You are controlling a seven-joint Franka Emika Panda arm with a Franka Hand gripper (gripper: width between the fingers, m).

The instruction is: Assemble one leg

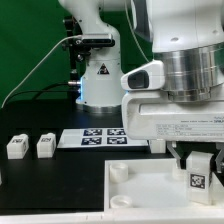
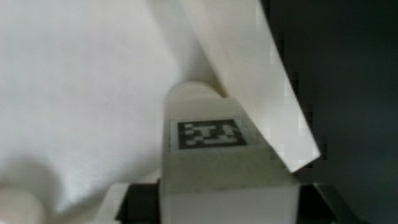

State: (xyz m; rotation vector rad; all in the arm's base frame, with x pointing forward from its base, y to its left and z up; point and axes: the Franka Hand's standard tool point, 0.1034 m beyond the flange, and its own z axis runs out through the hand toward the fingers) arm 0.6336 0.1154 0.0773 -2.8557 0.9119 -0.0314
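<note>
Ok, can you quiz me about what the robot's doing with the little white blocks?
1. True or false: the hand grips a leg.
2. How many loose legs stand on the table at the exterior view's left?
3. That leg hangs over: A a chair, B the white panel, C a bowl.
Key: 1 true; 2 two; 3 B.

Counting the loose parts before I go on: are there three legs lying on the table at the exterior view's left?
No, only two loose legs lie there, side by side near the marker board; another leg sits at the tool.
</note>
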